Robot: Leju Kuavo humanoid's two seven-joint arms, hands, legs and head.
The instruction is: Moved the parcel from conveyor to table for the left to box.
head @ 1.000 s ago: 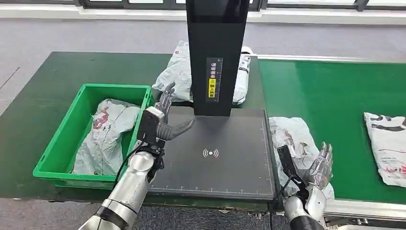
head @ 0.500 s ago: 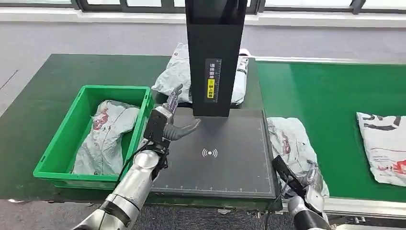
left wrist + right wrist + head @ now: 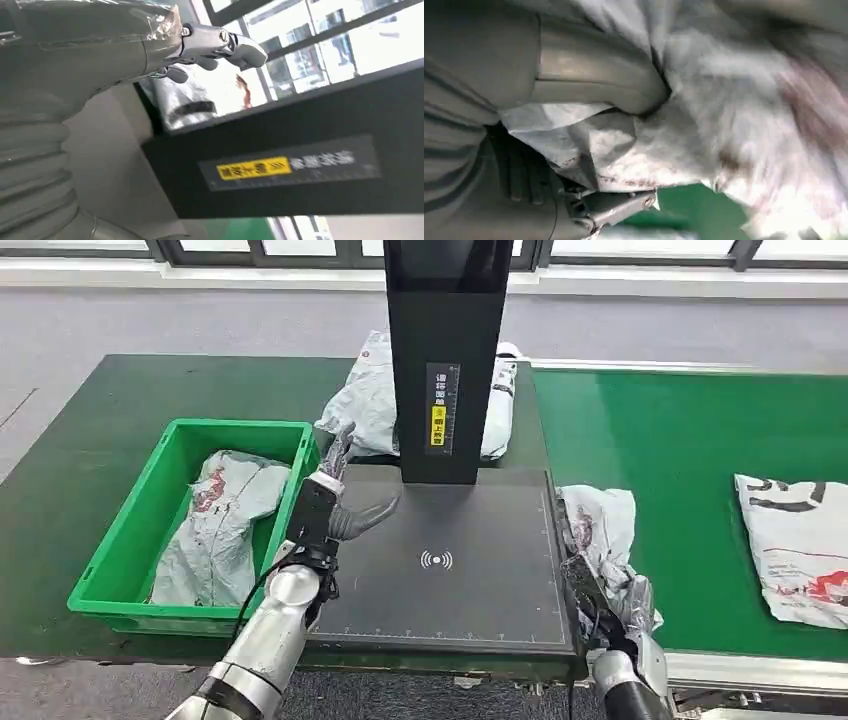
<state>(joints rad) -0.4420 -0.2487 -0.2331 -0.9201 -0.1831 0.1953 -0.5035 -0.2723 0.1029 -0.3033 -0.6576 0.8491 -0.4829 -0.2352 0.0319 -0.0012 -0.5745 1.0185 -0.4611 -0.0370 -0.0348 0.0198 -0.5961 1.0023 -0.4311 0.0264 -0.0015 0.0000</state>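
Lower right: the right hand [image 3: 632, 612] grips the crumpled parcel [image 3: 602, 540], fingers [image 3: 594, 82] pinching its wrap. Centre-left: the left hand [image 3: 338, 502] waits, fingers spread. Lifting should clear the scanner plate [image 3: 450, 570] edge.

Parcel [image 3: 600, 540]: crinkled grey plastic film. Bin [image 3: 130, 540]: glossy green plastic. Scanner plate [image 3: 450, 560]: matt black.

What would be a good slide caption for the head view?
Right hand grips a crumpled grey parcel at the conveyor's edge; left hand hovers open over the black pad.
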